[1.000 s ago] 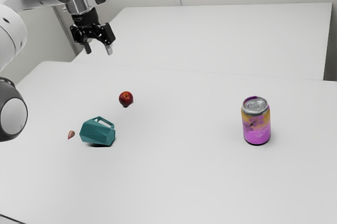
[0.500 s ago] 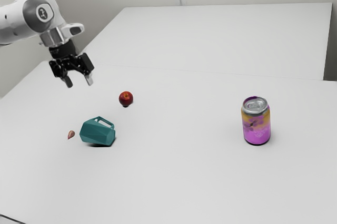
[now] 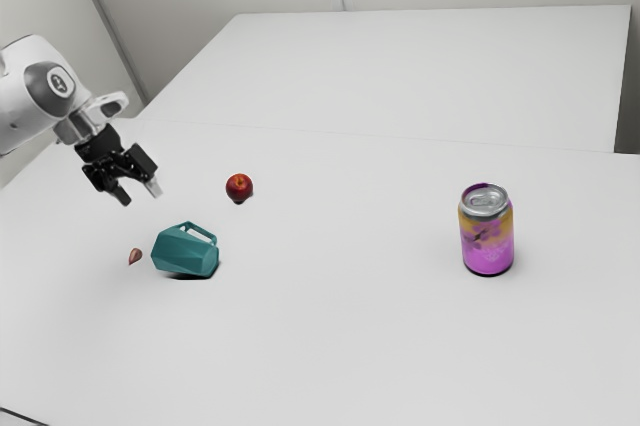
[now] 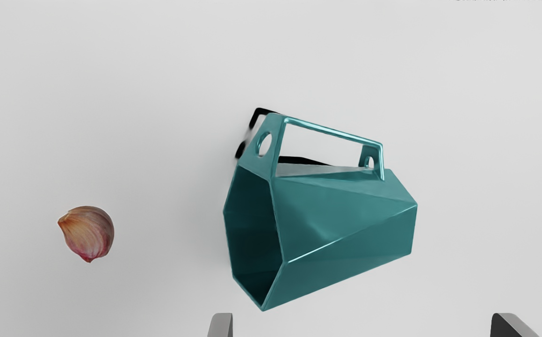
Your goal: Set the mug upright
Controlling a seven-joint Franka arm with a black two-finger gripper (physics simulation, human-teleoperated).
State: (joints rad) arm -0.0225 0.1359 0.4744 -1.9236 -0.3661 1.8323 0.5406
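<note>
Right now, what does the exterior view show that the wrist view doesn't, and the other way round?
Exterior view: the red fruit, the purple-and-gold can and the arm.
Wrist view: a look into the open mouth of the teal mug.
Both: that mug lying on its side, the garlic clove, the open claw and the table.
</note>
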